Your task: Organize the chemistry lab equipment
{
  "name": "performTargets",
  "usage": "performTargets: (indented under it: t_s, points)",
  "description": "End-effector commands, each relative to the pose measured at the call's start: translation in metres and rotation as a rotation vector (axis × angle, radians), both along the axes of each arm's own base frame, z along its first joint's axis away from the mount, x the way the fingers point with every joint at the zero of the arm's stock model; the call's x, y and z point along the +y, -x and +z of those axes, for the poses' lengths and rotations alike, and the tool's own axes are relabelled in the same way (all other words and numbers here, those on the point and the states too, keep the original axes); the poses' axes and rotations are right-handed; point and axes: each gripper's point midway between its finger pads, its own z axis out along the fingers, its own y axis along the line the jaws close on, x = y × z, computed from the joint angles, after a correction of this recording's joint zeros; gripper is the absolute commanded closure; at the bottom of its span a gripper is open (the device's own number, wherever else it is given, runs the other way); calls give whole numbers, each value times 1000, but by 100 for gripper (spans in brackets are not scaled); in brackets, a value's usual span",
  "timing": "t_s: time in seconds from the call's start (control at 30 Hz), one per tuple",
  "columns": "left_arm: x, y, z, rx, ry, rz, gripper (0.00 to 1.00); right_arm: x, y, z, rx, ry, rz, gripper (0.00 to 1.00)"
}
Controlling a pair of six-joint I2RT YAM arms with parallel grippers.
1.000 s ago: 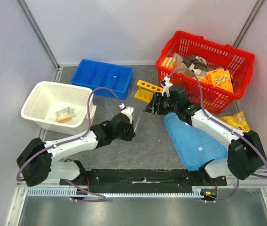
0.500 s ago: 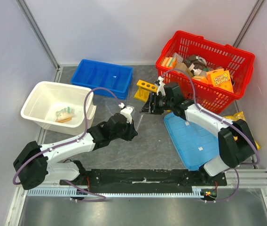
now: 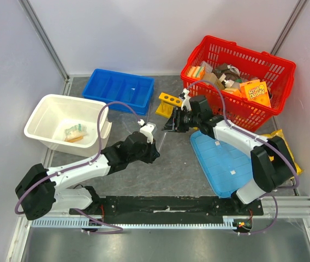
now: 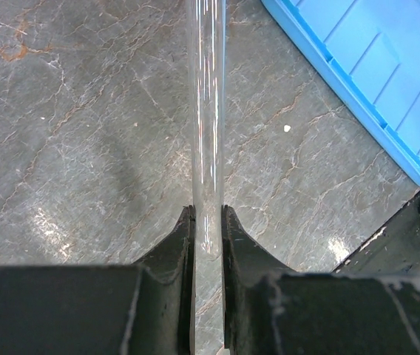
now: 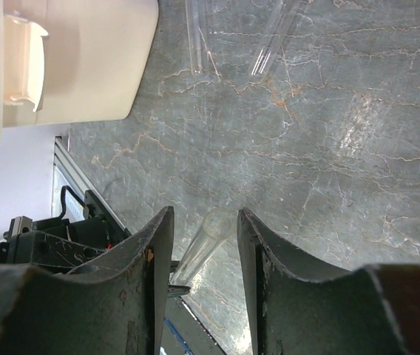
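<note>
Here, between red basket and blue divided tray, stands your yellow test-tube rack. Your left gripper is clamped on a clear tube; your right gripper, jaws apart, straddles that tube's free end near the rack.

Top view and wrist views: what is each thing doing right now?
Left gripper: shut on a tube.
Right gripper: open, a tube end showing between its fingers.
Loose tubes: lying on the table.
Rack: holes look empty.
White bin: holds a bag.
Basket: full.
</note>
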Motion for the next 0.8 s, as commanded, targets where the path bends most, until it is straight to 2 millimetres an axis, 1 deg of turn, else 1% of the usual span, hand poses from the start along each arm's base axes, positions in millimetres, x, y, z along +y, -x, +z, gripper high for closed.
performTargets:
  t_s: [0.0,0.03,0.27,0.4,0.47,0.5,0.53,0.57,0.63,0.7,0.77]
  points:
    - [-5,-3,13,-66,32,-27,91,4,-7,3,-19,-22,-6,53]
    - [-5,-4,12,-65,31,-25,91,4,-7,1,-14,-22,-6,54]
    - [-6,-5,14,-72,33,-26,91,4,-8,6,-37,-29,-12,72]
    - [-5,-7,15,-78,32,-19,90,2,-9,7,-52,-25,-18,76]
    - [-6,-8,14,-78,28,-17,87,1,-10,9,-63,-24,-23,77]
    - [-5,-8,14,-80,26,-13,84,0,-10,12,-72,-22,-27,77]
    - [-5,-9,16,-82,24,-12,79,-1,-12,13,-86,-17,-35,77]
    - [-4,-9,15,-85,18,-12,70,-3,-14,17,-108,-11,-45,77]
    - [-1,-11,16,-102,10,-6,55,-7,-22,27,-161,2,-66,77]
    - [3,-13,19,-118,-8,6,45,-12,-31,36,-204,25,-101,77]
    - [6,-17,25,-138,-27,13,39,-17,-39,44,-238,58,-136,77]
